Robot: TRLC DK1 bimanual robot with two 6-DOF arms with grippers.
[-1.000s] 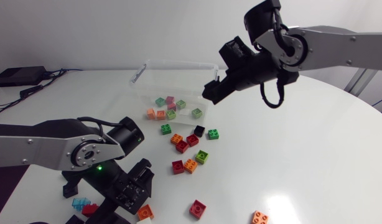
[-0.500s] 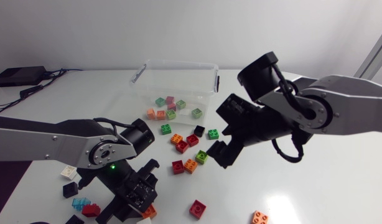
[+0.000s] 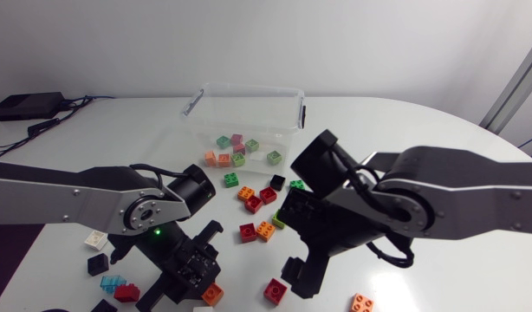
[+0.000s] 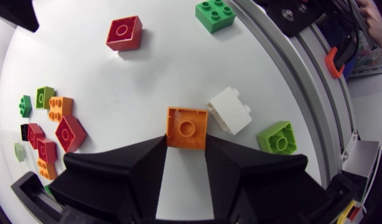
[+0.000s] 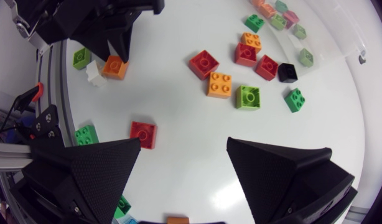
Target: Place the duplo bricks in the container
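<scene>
Has brought the right arm [image 3: 457, 186] from the container [image 3: 249, 89] down to the near red brick [image 3: 275, 290], jaws spread, likely for a new pick, with left jaws pinching the orange brick [image 4: 186, 127].

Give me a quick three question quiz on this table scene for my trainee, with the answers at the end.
1. True or false: the container is empty.
2. What lies at the tips of the left gripper?
3. The right gripper is: A open and empty, B shut on a red brick, C out of view.
Key: 1 false, bricks lie inside; 2 the orange brick; 3 A.
</scene>
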